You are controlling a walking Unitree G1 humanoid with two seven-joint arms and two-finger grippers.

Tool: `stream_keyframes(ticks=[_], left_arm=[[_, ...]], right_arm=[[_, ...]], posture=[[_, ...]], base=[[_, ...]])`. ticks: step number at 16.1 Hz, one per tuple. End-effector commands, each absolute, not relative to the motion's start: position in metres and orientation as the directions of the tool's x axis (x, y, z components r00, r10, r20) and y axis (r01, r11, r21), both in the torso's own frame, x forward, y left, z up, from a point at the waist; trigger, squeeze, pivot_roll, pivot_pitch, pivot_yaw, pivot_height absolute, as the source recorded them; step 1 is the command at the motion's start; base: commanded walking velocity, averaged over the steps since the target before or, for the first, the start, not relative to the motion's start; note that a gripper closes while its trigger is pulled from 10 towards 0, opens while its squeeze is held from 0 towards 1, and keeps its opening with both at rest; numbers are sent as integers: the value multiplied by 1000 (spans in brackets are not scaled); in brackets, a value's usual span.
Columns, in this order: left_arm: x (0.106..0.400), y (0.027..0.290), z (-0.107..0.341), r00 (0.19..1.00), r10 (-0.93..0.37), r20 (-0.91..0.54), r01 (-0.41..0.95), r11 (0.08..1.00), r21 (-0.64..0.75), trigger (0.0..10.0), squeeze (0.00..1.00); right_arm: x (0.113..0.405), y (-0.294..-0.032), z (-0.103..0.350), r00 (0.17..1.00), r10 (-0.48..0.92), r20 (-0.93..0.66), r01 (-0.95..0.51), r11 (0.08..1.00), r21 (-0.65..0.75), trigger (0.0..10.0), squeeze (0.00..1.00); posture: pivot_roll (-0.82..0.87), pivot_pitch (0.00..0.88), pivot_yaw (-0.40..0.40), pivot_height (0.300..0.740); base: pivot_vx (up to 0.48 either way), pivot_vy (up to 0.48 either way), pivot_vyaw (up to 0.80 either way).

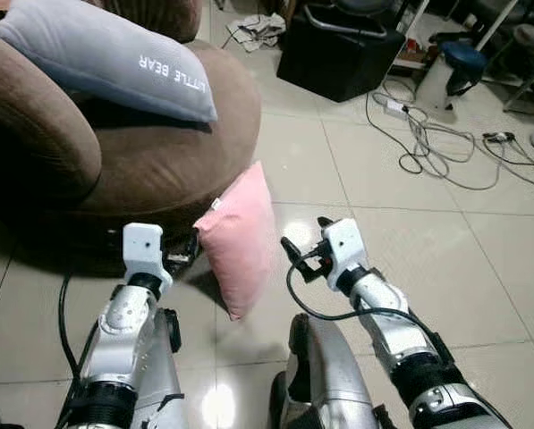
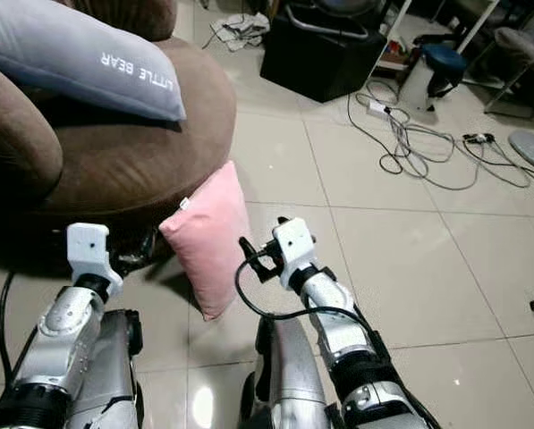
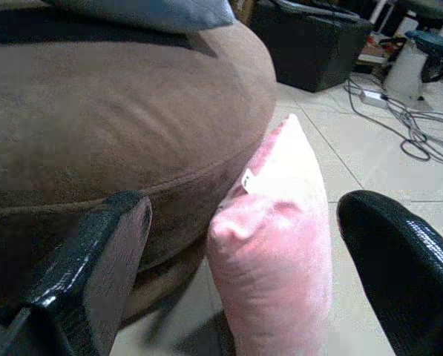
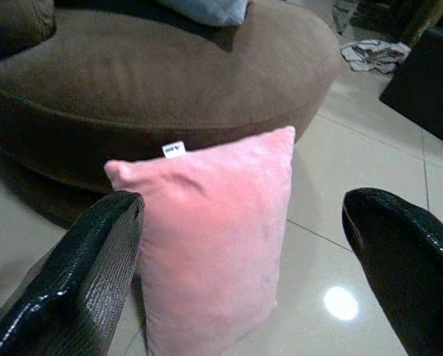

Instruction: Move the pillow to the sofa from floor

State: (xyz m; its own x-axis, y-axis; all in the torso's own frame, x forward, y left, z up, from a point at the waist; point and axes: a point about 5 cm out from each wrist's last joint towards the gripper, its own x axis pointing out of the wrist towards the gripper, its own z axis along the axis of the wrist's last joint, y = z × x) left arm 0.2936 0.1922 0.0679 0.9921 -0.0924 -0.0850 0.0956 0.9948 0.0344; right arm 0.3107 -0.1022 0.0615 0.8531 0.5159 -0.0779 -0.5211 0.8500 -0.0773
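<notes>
- Left wrist view: your left gripper (image 3: pixel 236 289) has its fingers spread wide, with the near corner of the pink pillow (image 3: pixel 280 245) sitting between them but not touched.
- Right wrist view: the right gripper (image 4: pixel 243 274) is also spread wide, facing the pillow's broad side, with no contact that I can see.
- Pillow stands on edge on the tiled floor (image 1: pixel 401 241), leaning against the front of the brown sofa (image 1: pixel 159 152). It's not lifted.
- Grey pillow (image 1: pixel 105 54) already lies on the sofa seat, toward the back; the front of the seat, just above the pink pillow, is bare.
- Step in hand, as I read it: lining up a two-sided grab, with the grippers on either side of the pillow.
- Next move calls for pushing both grippers in until the pillow is squeezed between them, then lifting it over the sofa's front edge onto the bare part of the seat.
- Soft fabric will sag, so grip low and firm.
</notes>
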Motion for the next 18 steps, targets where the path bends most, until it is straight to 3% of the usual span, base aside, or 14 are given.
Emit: stream_keyframes(ticks=[1,4,10,13,18], left_arm=[[295,178,66,988,-131,-85,134,991,27,10000,0],[297,171,65,984,-158,-84,160,987,24,10000,0],[301,169,66,980,-180,-82,183,982,37,10000,0],[306,164,85,981,-191,17,189,977,95,10000,0],[306,164,86,964,-264,-16,264,957,124,10000,0]], right_arm=[[310,-115,58,870,485,-86,-491,867,-83,10000,227],[307,-115,54,876,472,-99,-479,875,-69,10000,227],[305,-113,50,880,463,-108,-471,879,-73,10000,247],[312,-115,57,907,415,-65,-420,900,-114,10000,227],[308,-107,51,930,363,-54,-367,928,-66,10000,212]], posture=[[139,116,-238,526],[135,108,-234,526],[123,113,-218,476],[118,136,-162,471],[97,150,-77,471]], base=[[0,0,0],[0,0,0],[0,0,0],[0,0,0],[0,0,0]])
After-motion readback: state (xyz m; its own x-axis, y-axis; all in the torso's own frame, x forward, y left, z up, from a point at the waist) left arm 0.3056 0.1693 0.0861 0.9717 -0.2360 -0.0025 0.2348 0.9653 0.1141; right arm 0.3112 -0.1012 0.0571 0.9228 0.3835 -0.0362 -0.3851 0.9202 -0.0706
